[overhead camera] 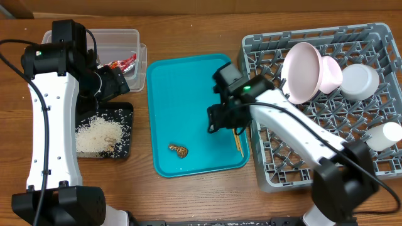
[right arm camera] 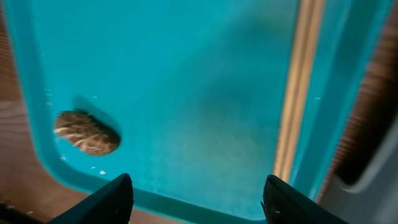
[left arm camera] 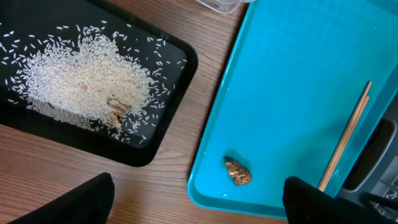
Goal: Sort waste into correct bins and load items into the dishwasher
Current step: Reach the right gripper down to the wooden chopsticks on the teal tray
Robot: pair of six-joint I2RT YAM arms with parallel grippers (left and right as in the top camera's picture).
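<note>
A brown food scrap [overhead camera: 179, 150] lies near the front of the teal tray [overhead camera: 182, 81]; it also shows in the left wrist view [left arm camera: 238, 172] and the right wrist view [right arm camera: 87, 132]. Wooden chopsticks [overhead camera: 239, 143] lie along the tray's right edge [left arm camera: 345, 137] [right arm camera: 298, 93]. My right gripper [right arm camera: 198, 202] is open and empty over the tray's right side, close to the chopsticks. My left gripper [left arm camera: 199, 202] is open and empty above the black tray [overhead camera: 125, 135], which holds the rice [overhead camera: 97, 135] [left arm camera: 87, 81]. A red-and-white wrapper [overhead camera: 122, 63] lies in the clear tub [overhead camera: 119, 41].
The grey dish rack [overhead camera: 270, 169] on the right holds pink bowls [overhead camera: 311, 72], a white bowl [overhead camera: 359, 81] and a white cup [overhead camera: 384, 136]. Bare wooden table lies in front of both trays.
</note>
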